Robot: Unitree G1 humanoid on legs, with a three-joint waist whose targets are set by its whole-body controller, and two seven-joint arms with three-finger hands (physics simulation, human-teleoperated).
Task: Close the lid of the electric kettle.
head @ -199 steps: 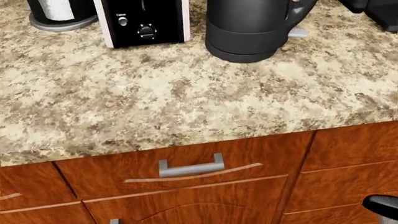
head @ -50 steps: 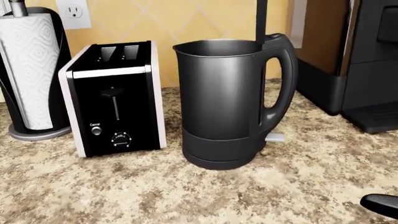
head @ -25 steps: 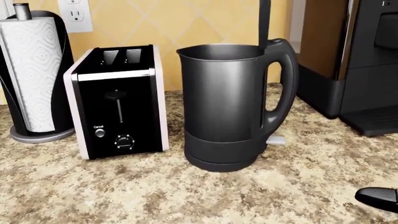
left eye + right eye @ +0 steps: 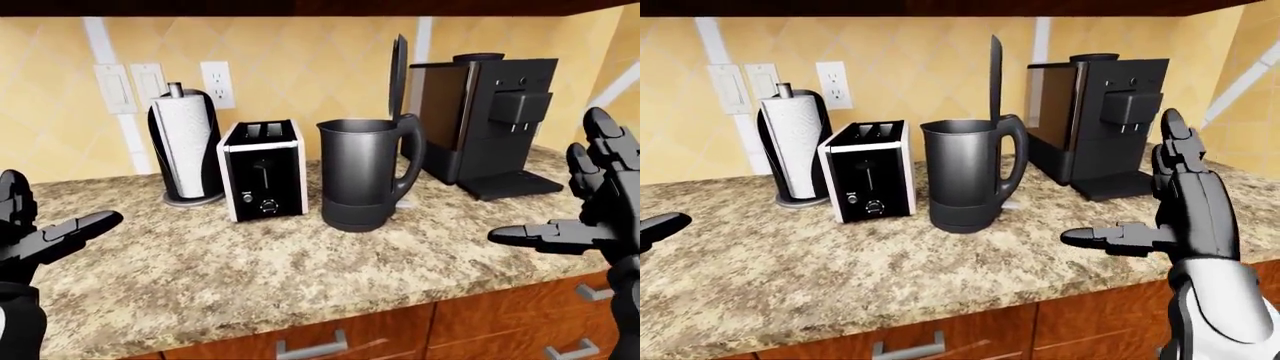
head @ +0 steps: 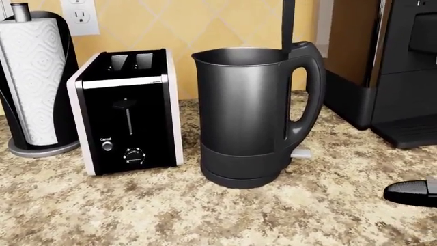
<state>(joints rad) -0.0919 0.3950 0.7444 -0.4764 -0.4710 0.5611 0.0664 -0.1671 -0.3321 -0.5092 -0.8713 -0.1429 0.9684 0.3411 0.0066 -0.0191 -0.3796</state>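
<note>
Electric kettle (image 4: 363,176) stands upright on the granite counter (image 4: 250,262), mid-scene, dark grey, handle to the right. Its lid (image 4: 398,75) stands raised, hinged at the top of the handle and pointing straight up; kettle mouth uncovered.

Just left of the kettle: black toaster (image 4: 263,170) with white sides, apart from it by a narrow gap. Further left, paper towel roll (image 4: 185,154) on a black holder. A wall outlet (image 4: 217,84) sits on the yellow tiled wall above the toaster. Right of the kettle and a little farther off, a black coffee machine (image 4: 487,124) against the wall.

Right hand (image 4: 1185,202) hangs over the counter's near edge, right of the kettle and well apart from it; fingers spread, upper fingers pointing up, one finger stretched left toward the kettle. Holds nothing.

Left hand (image 4: 35,232) at the far left, near edge of the counter, fingers apart, empty, well away from the kettle.

Wooden drawers with metal handles below the counter.
</note>
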